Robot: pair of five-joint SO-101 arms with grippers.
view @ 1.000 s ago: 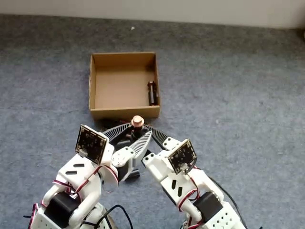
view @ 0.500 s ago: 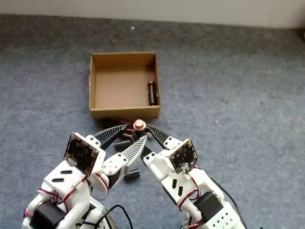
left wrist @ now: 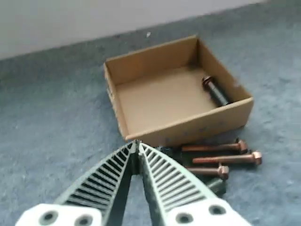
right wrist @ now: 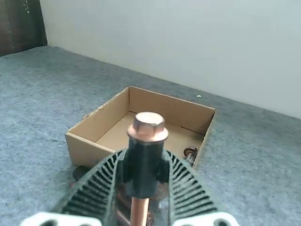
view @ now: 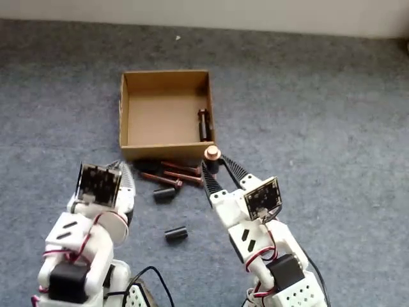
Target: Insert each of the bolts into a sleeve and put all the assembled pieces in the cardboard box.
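Clock directions refer to the high view, with 12 o'clock pointing away from the arms.

1. Surface: I see a grey carpet point(view: 332, 128) over the whole work area. A pale wall point(view: 255, 13) closes it at 12 o'clock.
2. Left gripper point(left wrist: 137, 147): clenched on nothing, fingertips touching. It sits at 7 o'clock from the cardboard box point(view: 165, 151), with its tips pointing toward the box's near wall.
3. Cardboard box: open at the top, it rests on the carpet at centre. One finished piece point(view: 203, 125), a bolt in a dark sleeve, lies inside against the 3 o'clock wall.
4. Obstructions: three loose bolts point(left wrist: 223, 159) lie on the carpet just beside the box's 6 o'clock wall, roughly parallel to it, between the two grippers. One loose sleeve point(view: 164, 194) lies at 6 o'clock from them. A second sleeve point(view: 176, 234) lies farther out at 6 o'clock, between the arm bases.
5. Right gripper point(right wrist: 143, 157): closed on the held sleeve point(right wrist: 145, 176), which stands upright. The held bolt point(right wrist: 149, 126) sits in this sleeve, with its copper head on top and its thread showing below. The head is just outside the box's 5 o'clock corner.
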